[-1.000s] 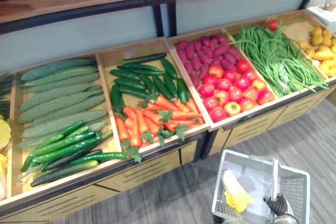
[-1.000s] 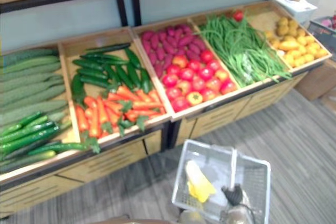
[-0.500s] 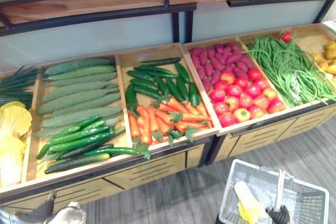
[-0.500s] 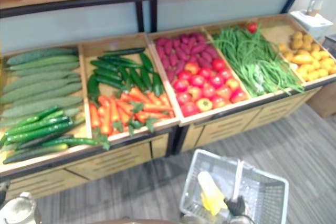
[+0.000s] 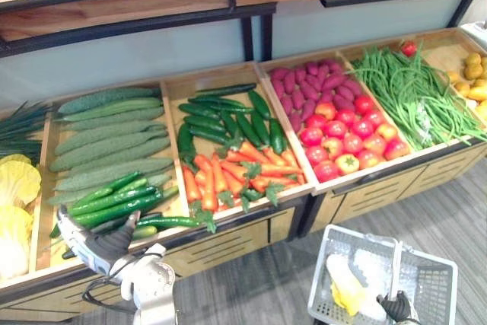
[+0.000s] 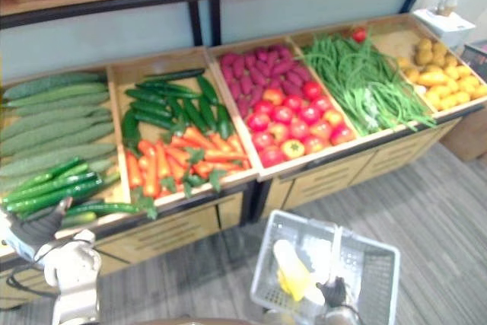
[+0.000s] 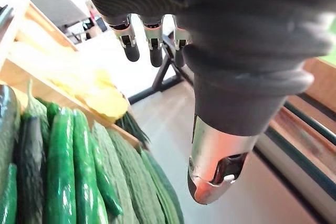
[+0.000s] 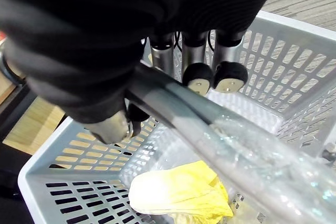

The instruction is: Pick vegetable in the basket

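Produce stand [image 5: 221, 245] of wooden bins, cucumbers [image 5: 114, 202] near its left end; grey basket [image 5: 323, 268] before it — right hand [image 8: 79, 40] curled round its handle [image 8: 173, 103], one pale yellow leafy vegetable [image 5: 344, 285] already inside. Left hand [image 5: 106, 245] moves in by the cucumbers, fingers [image 7: 129, 40] spread and empty — a further pick seems already begun.

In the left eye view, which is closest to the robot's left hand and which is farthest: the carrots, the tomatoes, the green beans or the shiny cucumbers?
From the left hand:
1. Shiny cucumbers, just past it, in the left bin.
2. Carrots, next bin to the right.
3. Tomatoes, further right.
4. Green beans, far right.
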You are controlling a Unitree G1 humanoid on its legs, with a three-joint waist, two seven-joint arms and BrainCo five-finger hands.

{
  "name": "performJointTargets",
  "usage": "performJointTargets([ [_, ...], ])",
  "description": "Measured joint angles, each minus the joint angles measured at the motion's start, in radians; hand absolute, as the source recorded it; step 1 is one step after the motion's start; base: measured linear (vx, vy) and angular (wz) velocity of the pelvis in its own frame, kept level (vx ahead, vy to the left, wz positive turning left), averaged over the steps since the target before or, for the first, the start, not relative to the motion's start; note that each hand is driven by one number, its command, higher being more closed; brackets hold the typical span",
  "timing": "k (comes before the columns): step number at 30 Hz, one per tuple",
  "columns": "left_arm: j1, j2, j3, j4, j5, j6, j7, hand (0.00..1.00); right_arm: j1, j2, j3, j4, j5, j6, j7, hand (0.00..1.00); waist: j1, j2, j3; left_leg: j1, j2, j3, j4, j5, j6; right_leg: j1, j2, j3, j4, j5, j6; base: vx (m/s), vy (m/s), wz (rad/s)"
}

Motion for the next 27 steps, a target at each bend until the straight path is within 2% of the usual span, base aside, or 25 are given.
performJointTargets([
  [3,0.002,0.000,-0.036,0.000,0.000,0.000,-0.017,0.00,-0.004,0.001,0.014,-0.010,-0.003,0.000,0.000,1.00,-0.015,0.001,-0.001,0.009,-0.001,0.022,0.004,-0.008,0.001,-0.002,0.000,0.019,0.000,0.002,0.003,0.00,0.020,-0.20],
  [10,-0.030,0.003,-0.067,0.050,0.000,0.003,-0.043,0.00,-0.010,0.000,0.027,-0.032,-0.008,0.002,0.000,1.00,-0.021,0.005,-0.003,0.011,-0.001,0.083,0.013,-0.024,0.003,-0.035,0.002,0.077,-0.001,0.007,0.005,0.00,0.019,-0.24],
  [13,-0.053,0.004,-0.067,0.100,-0.003,0.018,-0.047,0.00,-0.010,0.000,0.035,-0.039,-0.012,0.005,0.000,1.00,-0.023,0.005,-0.003,0.020,0.000,0.099,0.012,-0.029,0.002,-0.036,0.005,0.089,-0.003,0.007,0.006,0.01,0.013,-0.15],
  [18,-0.085,0.009,-0.041,0.229,-0.058,0.041,-0.049,0.00,-0.009,0.001,0.051,-0.074,-0.039,0.008,0.002,1.00,-0.042,0.005,-0.003,0.024,0.006,0.127,0.013,-0.041,0.001,-0.048,0.013,0.115,-0.005,0.008,0.007,0.01,0.004,-0.15],
  [27,-0.164,0.036,0.000,0.366,-0.132,0.057,-0.043,0.00,-0.009,0.000,0.055,-0.112,-0.039,0.008,0.002,1.00,-0.047,0.015,0.005,0.022,0.025,0.174,0.012,-0.060,-0.007,-0.083,0.035,0.156,0.000,0.009,0.007,0.04,0.001,-0.16],
])
